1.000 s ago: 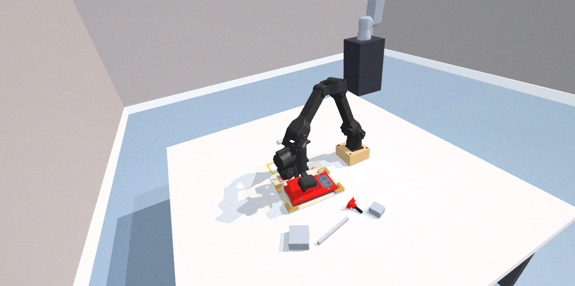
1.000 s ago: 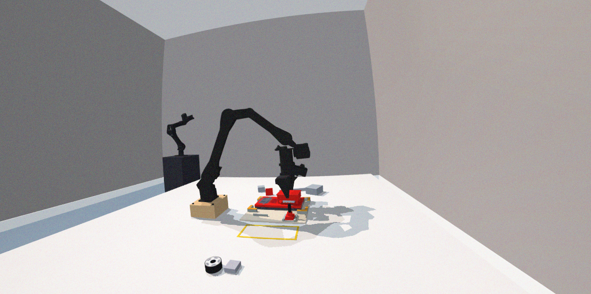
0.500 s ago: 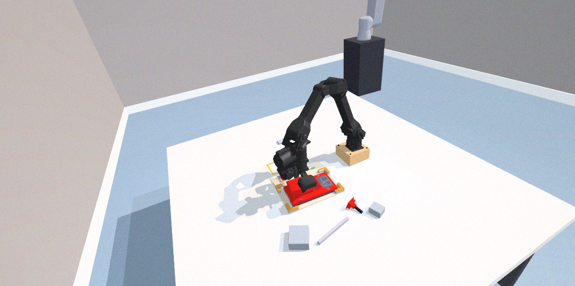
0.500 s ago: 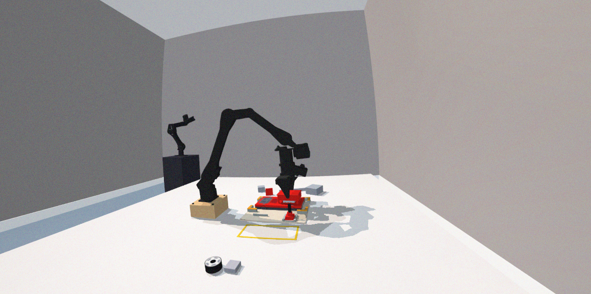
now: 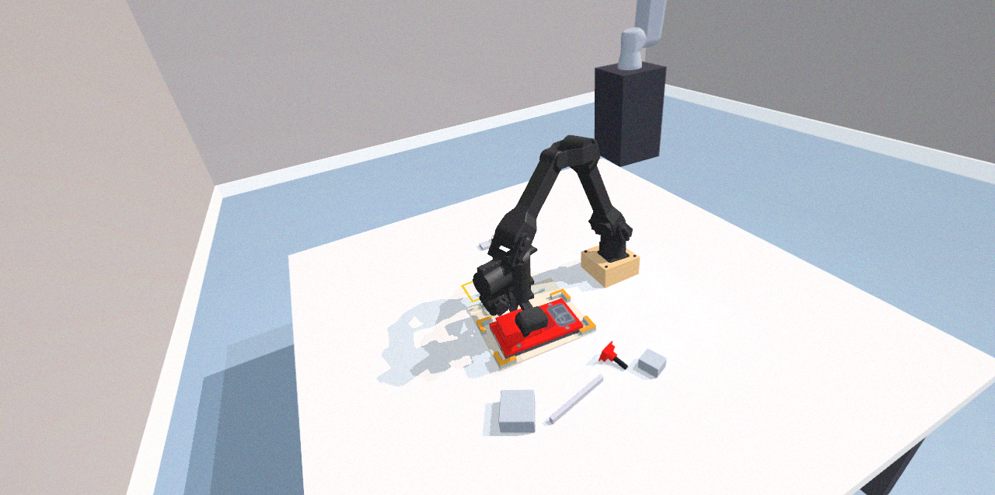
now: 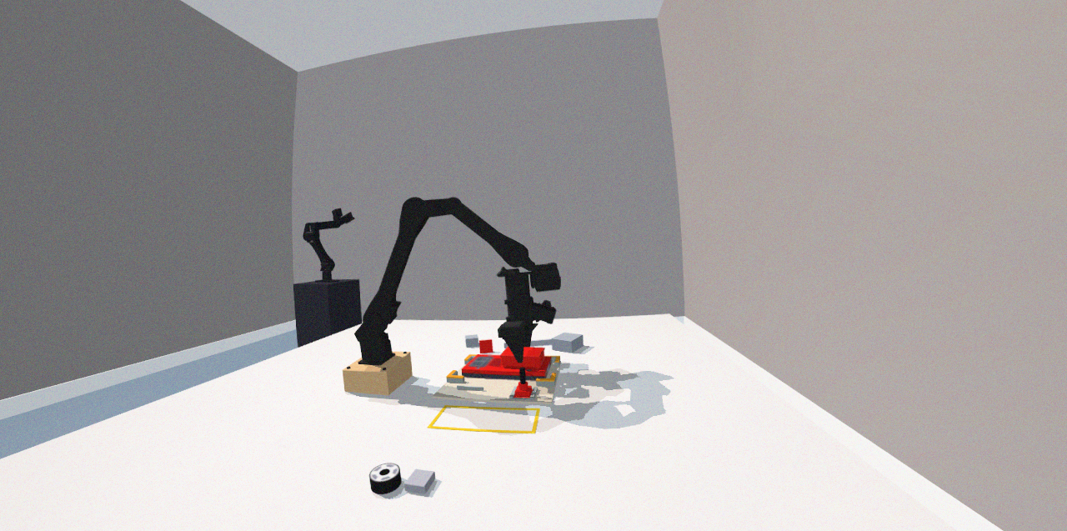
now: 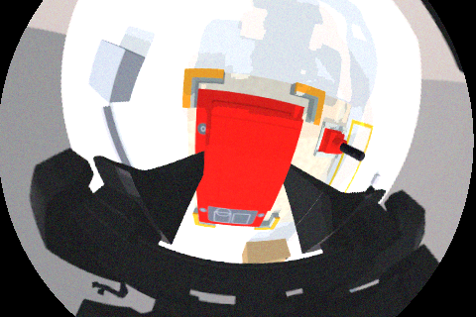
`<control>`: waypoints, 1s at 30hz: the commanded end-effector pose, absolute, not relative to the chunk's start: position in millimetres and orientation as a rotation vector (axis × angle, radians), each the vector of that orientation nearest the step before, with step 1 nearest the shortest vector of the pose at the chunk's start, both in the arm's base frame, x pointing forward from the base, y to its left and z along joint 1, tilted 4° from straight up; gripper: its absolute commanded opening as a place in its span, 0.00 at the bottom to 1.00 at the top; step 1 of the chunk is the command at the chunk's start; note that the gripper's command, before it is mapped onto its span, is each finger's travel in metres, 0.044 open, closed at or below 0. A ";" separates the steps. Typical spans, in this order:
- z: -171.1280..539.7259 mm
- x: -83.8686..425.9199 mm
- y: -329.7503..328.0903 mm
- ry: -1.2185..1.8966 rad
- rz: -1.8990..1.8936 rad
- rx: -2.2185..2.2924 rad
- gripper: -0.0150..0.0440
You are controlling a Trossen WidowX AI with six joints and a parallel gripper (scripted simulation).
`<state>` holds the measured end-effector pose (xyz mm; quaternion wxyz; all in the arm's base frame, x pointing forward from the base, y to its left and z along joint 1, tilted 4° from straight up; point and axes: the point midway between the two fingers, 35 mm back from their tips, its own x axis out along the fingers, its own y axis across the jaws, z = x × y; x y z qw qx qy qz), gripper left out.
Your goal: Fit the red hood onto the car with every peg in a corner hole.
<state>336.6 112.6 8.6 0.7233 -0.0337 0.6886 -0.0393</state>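
Note:
The red hood is low over the deck of the red chassis, roughly lined up with it. The chassis sits in the cream jig with orange corner brackets. My gripper points down and is shut on the hood, one finger on each long side. No gap shows under the hood in the exterior view, but I cannot tell if it is fully flat. The engine block, pegs and corner holes are hidden.
A red piece with a black pin stands on the jig's side. A similar piece, a bar and grey blocks lie nearby. A wheel lies beyond the yellow outline.

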 end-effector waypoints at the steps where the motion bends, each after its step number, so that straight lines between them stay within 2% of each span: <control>1: 5.3 336.3 111.8 1.525 -0.091 -0.078 0.25; 9: 6.9 336.6 112.4 1.522 -0.088 -0.075 0.25; 25: 6.4 336.6 112.6 1.523 -0.088 -0.075 0.97; 26: 6.4 336.6 112.6 1.523 -0.088 -0.075 1.00; 30: 8.7 337.0 112.8 1.525 -0.087 -0.074 1.00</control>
